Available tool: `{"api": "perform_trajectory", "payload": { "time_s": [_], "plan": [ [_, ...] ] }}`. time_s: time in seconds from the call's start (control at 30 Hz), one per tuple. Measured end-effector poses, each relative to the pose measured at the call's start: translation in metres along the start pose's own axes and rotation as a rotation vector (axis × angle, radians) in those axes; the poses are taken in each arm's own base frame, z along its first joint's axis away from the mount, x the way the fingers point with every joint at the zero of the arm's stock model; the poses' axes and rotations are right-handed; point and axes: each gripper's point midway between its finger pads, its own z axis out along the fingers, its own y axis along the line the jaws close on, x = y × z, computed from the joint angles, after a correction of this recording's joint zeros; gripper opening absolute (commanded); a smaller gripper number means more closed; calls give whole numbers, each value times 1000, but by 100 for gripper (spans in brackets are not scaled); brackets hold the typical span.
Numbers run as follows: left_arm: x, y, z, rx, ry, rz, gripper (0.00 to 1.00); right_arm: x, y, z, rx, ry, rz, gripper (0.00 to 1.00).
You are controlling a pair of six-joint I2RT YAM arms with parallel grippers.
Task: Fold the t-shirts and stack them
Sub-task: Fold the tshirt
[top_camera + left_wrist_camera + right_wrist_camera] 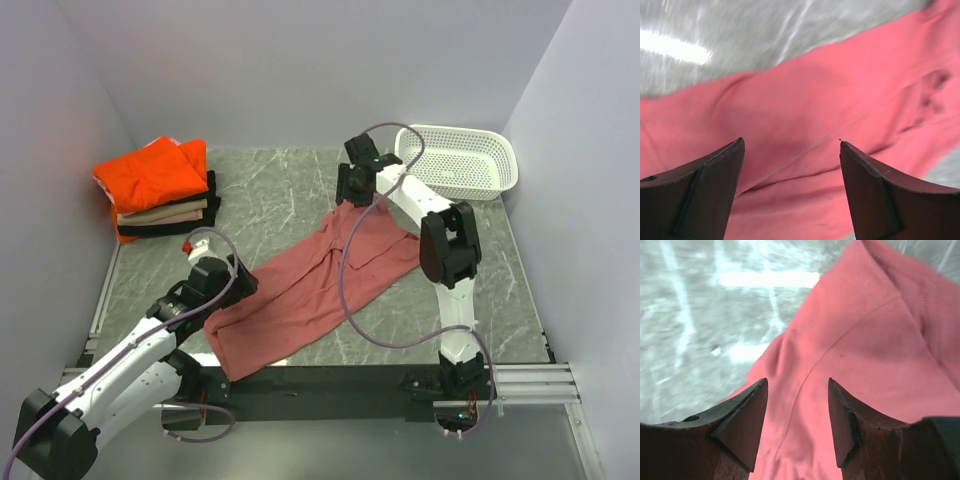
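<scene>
The dusty-red t-shirt (pixel 310 285) lies stretched out diagonally on the table, from the near left to the far middle. My left gripper (pixel 235 290) is open over its near left part; the left wrist view shows red cloth (pixel 805 115) between the spread fingers (pixel 715 175), nothing pinched. My right gripper (pixel 350 200) is open above the shirt's far end; the right wrist view shows the cloth's edge and a seam (pixel 850 350) between the fingers (pixel 747 410). A stack of folded shirts, bright orange (pixel 150 175) on top of beige (pixel 170 212) and black (pixel 165 228), sits at the far left.
A white perforated basket (pixel 460 160) stands at the far right against the wall. The grey marble table (pixel 270 185) shows between stack and shirt. The right arm's cable (pixel 350 300) hangs over the shirt. White walls close in on three sides.
</scene>
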Motion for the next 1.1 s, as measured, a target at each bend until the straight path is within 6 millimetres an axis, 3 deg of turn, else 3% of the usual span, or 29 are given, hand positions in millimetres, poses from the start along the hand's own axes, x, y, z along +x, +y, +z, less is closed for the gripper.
{"api": "perform_trajectory", "payload": {
  "time_s": [0.1, 0.2, 0.3, 0.37, 0.67, 0.97, 1.1],
  "plan": [
    [-16, -16, -8, 52, -43, 2, 83, -16, 7, -32, -31, -59, -13, 59],
    [-14, -19, -5, 61, -30, 14, 82, -19, 8, -71, -61, -108, -19, 59],
    [-1, -14, 3, 39, 23, 41, 82, -4, 2, -103, -75, -129, -26, 59],
    [10, -10, 7, 28, 56, 60, 82, 16, -7, -112, -65, -116, -31, 59],
    [32, -4, 13, 24, 124, 94, 82, 148, -66, -74, 80, 163, -40, 59],
    [48, -2, 22, 28, 160, 115, 82, 161, -65, -41, 75, 217, -23, 58],
    [51, -6, 22, 45, 163, 118, 82, 151, -51, -33, 33, 211, -17, 58]
  ]
}}
